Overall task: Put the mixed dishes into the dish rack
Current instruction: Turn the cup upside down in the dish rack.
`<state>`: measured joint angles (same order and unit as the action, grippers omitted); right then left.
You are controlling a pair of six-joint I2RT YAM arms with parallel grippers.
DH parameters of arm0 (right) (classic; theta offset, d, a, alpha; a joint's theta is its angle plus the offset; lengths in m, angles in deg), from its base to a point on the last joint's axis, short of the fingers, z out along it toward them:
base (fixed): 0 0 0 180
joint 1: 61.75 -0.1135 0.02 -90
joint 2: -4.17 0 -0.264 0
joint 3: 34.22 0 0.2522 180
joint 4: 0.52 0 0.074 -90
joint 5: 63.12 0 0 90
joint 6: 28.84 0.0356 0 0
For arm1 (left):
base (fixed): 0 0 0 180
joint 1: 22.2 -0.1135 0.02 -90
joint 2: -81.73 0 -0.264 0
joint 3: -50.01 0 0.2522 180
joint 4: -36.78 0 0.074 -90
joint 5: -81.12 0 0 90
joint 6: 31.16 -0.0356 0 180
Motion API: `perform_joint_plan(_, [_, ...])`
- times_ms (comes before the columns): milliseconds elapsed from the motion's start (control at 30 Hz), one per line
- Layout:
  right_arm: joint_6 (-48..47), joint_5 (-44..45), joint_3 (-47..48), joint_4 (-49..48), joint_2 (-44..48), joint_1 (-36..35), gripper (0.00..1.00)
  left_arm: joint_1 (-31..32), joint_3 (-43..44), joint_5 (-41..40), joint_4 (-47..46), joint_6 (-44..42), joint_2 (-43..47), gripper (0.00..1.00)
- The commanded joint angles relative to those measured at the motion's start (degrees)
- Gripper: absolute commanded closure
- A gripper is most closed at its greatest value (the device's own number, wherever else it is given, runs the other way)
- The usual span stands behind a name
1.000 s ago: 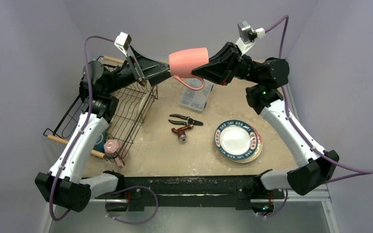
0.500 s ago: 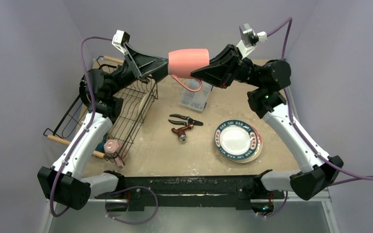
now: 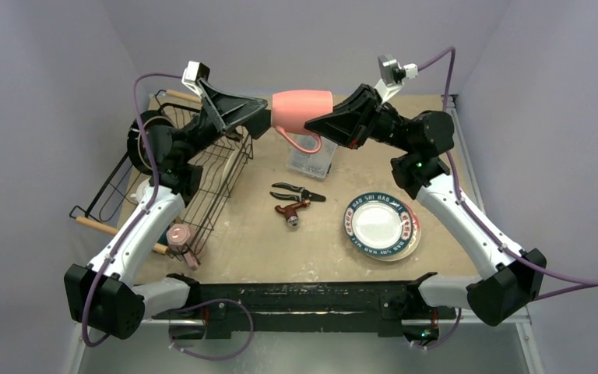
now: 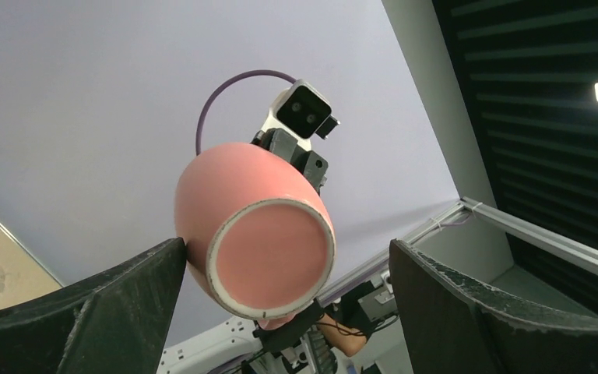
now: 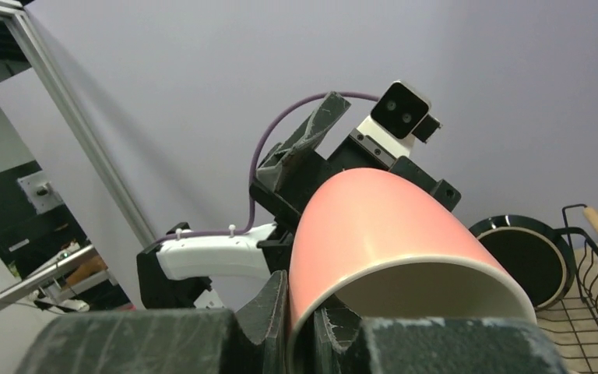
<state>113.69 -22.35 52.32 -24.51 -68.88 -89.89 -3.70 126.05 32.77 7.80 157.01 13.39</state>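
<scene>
A mid-air handover, I'd say; the right gripper [image 3: 317, 121] has its jaws pinching the pink mug [image 3: 302, 109] by its rim; the left gripper [image 3: 262, 118], jaws spread round the base, should close next; then leftward to the dish rack [image 3: 212, 168].

What I count on the desk [image 3: 265, 249]
One large pink mug [image 3: 302, 111], one small pink mug [image 3: 177, 234], one teal-patterned plate [image 3: 374, 224], one red-rimmed plate [image 3: 413, 227], one dish rack [image 3: 216, 175], one black pruners [image 3: 298, 190], one red hand tool [image 3: 290, 210], one clear plastic box [image 3: 311, 158].

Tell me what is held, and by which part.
Right gripper pinches the mug by its rim; left gripper is open around its base.
</scene>
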Motion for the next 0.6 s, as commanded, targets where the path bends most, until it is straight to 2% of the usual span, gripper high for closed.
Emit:
perform_joint_plan(0, [3.32,3.97,-1.42,-5.18,1.36,0.95,1.0,0.57,-2.07,-3.36,-12.66,4.55,2.42,0.01])
perform_joint_plan(67, [0.78,3.14,0.78,-1.05,1.06,0.92,1.0,0.54,-0.45,-1.03,-8.36,2.74,2.46,0.01])
perform_joint_plan(133, [0.24,4.07,1.26,0.55,1.2,0.9,1.0,0.7,2.51,1.38,-0.65,-2.05,2.94,0.0])
perform_joint_plan(267, [-6.6,2.88,4.56,9.76,-0.03,-0.33,1.0,1.41,7.93,2.58,14.62,-10.8,3.82,0.0])
perform_joint_plan(400, [-10.59,3.21,6.66,13.76,-1.42,-2.53,1.0,3.25,9.54,4.27,15.96,-11.59,2.32,0.0])
perform_joint_plan(567, [-8.95,3.45,7.66,11.04,-2.86,-2.8,1.0,4.21,12.81,5.92,18.2,-12.74,0.22,0.0])
